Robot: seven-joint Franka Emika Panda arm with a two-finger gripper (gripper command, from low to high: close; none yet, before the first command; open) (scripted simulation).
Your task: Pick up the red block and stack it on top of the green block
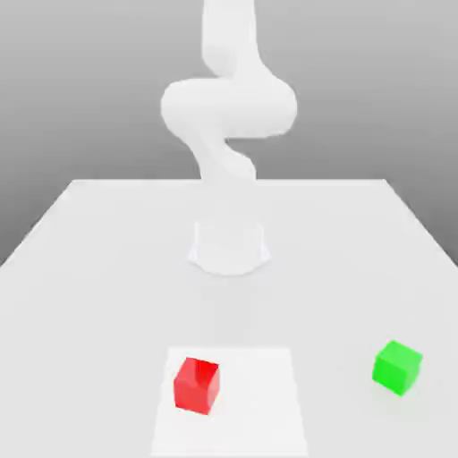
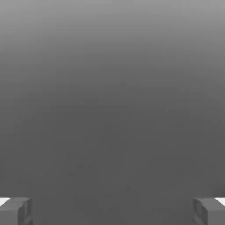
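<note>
The red block (image 1: 197, 385) rests on the table near the front, a little toward the exterior view's left. Far off to the exterior view's right sits the green block (image 1: 397, 367), also on the table and well apart from the red one. In the hand view my gripper (image 2: 112, 212) is open: its two grey fingertips (image 2: 17, 211) stand wide apart with nothing between them, facing a plain grey background. The white arm (image 1: 228, 107) rises from its base and bends upward, far above both blocks.
The arm's round base (image 1: 229, 247) stands mid-table behind the blocks. A brighter white square patch (image 1: 259, 402) lies under the red block. The pale table (image 1: 89, 268) stretches wide on both sides.
</note>
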